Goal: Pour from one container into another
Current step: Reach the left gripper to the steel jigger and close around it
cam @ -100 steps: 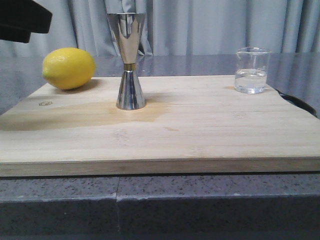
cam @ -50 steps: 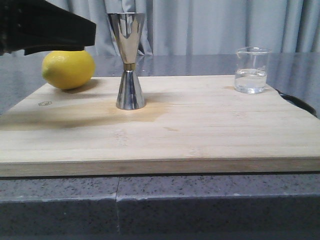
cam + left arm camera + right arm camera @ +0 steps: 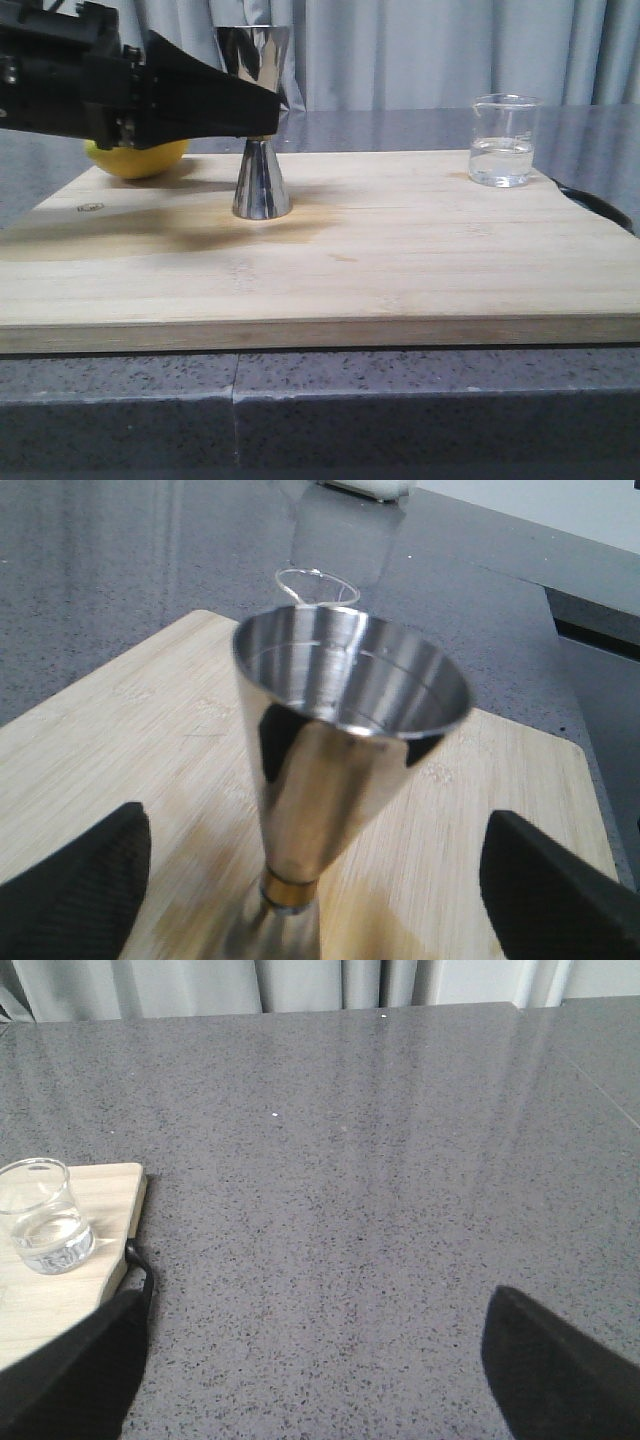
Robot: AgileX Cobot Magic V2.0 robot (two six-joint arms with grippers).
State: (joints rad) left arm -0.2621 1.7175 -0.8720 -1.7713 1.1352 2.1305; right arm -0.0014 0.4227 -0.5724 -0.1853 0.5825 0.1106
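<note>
From the front, the left gripper (image 3: 262, 112) reaches in from the left edge as a long black shape whose tip crosses the waist of the steel jigger (image 3: 258, 120); this view alone cannot say whether it touches. The left wrist view settles that: its two black fingers (image 3: 75, 890) stand wide apart on either side of the jigger (image 3: 340, 750), clear of it, so the jaws are spread and hold nothing. The same view looks down into the jigger's upper cup, which appears dry and bare of liquid, something the front view cannot show. Behind the arm in the front view a yellow lemon (image 3: 135, 158) sits at the far left corner of the wooden cutting board (image 3: 330, 270), mostly hidden. The jigger stands upright on the board left of centre, a brass-coloured band at its waist. Well to the right, near the board's far right corner, the glass beaker (image 3: 504, 141) stands upright, holding clear liquid to roughly its lower half. The right wrist view shows the beaker (image 3: 42, 1217) from above on the board's corner, with the right gripper (image 3: 310, 1370) over the grey countertop (image 3: 380, 1160), its fingers spread wide and empty, well apart from the beaker.
</note>
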